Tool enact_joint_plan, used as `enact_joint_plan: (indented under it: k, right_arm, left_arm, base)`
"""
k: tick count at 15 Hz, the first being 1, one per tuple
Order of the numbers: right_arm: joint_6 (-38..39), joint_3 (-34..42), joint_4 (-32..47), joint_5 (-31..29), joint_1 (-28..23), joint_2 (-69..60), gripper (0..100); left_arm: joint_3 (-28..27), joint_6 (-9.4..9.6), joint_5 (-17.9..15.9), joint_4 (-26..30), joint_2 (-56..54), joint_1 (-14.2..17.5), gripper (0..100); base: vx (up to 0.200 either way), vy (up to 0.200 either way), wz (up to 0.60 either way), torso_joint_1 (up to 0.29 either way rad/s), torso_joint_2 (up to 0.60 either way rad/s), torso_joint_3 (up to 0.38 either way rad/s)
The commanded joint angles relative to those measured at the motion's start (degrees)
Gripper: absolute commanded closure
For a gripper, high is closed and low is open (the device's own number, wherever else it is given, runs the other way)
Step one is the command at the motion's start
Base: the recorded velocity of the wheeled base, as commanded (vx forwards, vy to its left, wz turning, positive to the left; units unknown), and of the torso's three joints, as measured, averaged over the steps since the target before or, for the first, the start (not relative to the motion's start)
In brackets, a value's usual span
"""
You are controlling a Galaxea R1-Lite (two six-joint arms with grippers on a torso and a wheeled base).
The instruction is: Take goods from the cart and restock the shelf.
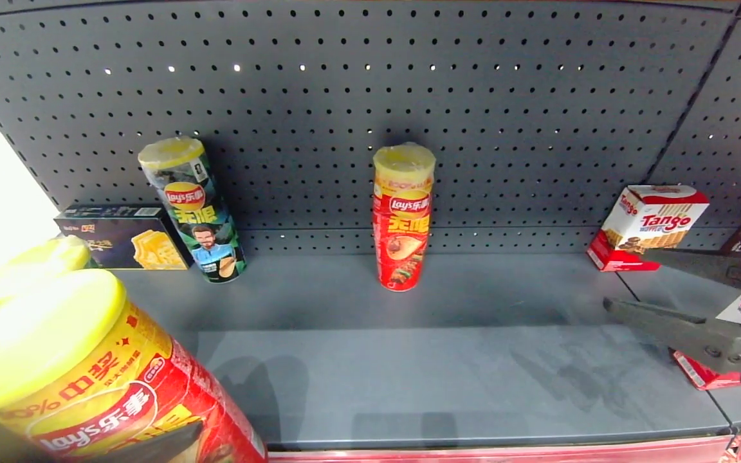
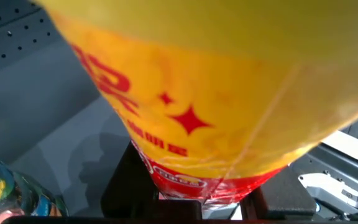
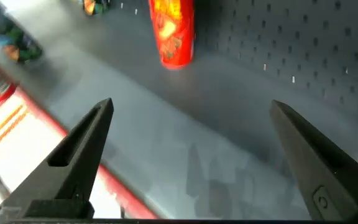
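Yellow-lidded can (image 1: pixel 87 386) clamped in the left end effector (image 2: pixel 191 202); right end effector (image 1: pixel 624 278) spread wide apart over the shelf (image 1: pixel 409 360), a red can (image 1: pixel 402 218) upright well ahead of it.

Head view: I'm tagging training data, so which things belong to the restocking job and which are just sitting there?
In play: red-and-yellow chip can with yellow plastic lid, held at near left; grey metal shelf.
Just sitting: upright red chip can, green chip can, dark flat box, red-and-white wafer box, all at the shelf's back.
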Motion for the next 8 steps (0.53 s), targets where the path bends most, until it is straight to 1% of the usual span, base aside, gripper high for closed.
enact_joint_plan:
  k: [1,3,6,7,8]
  right_arm:
    - [0.2,0.17,-6.48,0.04,-0.12,9.27,0]
    - [0.11,-0.27,-12.01,0.21,-0.21,14.02,0]
    - [-0.06,-3.17,-16.59,1.36,-1.79,20.79,0]
    - [-0.33,-7.04,-17.73,5.84,-3.38,23.6,0]
    - [-0.42,-10.2,-17.55,7.51,-3.55,25.09,0]
  left_arm:
    - [-0.09,-0.01,0.02,0.15,0.22,0.02,100]
    - [-0.18,-0.1,0.1,0.15,0.4,0.02,100]
    - [-0.09,-0.01,1.25,0.15,0.4,0.02,100]
    - [0.08,-0.01,1.34,0.23,0.4,0.02,100]
    - [0.08,-0.01,1.34,0.23,0.49,0.02,100]
  base:
    - [0.0,0.0,0.0,0.0,0.0,0.0]
    - [0.0,0.0,0.0,0.0,0.0,0.0]
    - [0.0,0.0,0.0,0.0,0.0,0.0]
    - [0.0,0.0,0.0,0.0,0.0,0.0]
    - [0.0,0.0,0.0,0.0,0.0,0.0]
